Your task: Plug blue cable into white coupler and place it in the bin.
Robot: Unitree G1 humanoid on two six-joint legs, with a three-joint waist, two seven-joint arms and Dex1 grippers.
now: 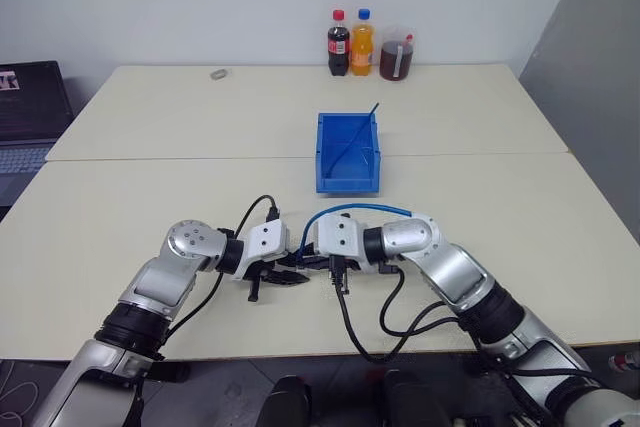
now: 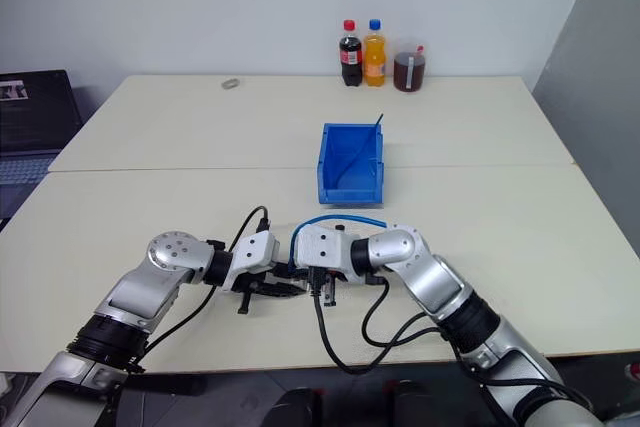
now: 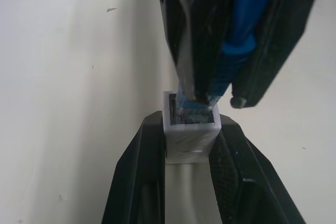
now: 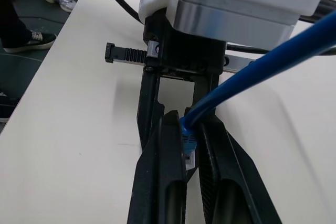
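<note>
Nearside of the bin [image 1: 348,152], my left hand [image 1: 290,277] clamps the white coupler [image 3: 190,129]; my right hand [image 1: 322,263], closed on the blue cable [image 1: 350,211], aligns its plug with the socket mouth, partly seated.

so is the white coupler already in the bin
No, the left gripper holds the white coupler above the table, and the bin sits farther off.

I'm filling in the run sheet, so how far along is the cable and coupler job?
Both parts are picked up: left gripper holds the white coupler, right gripper holds the blue cable. In hand: the plug sits at the coupler's socket; full seating unclear. Left: placing it in the bin.
</note>
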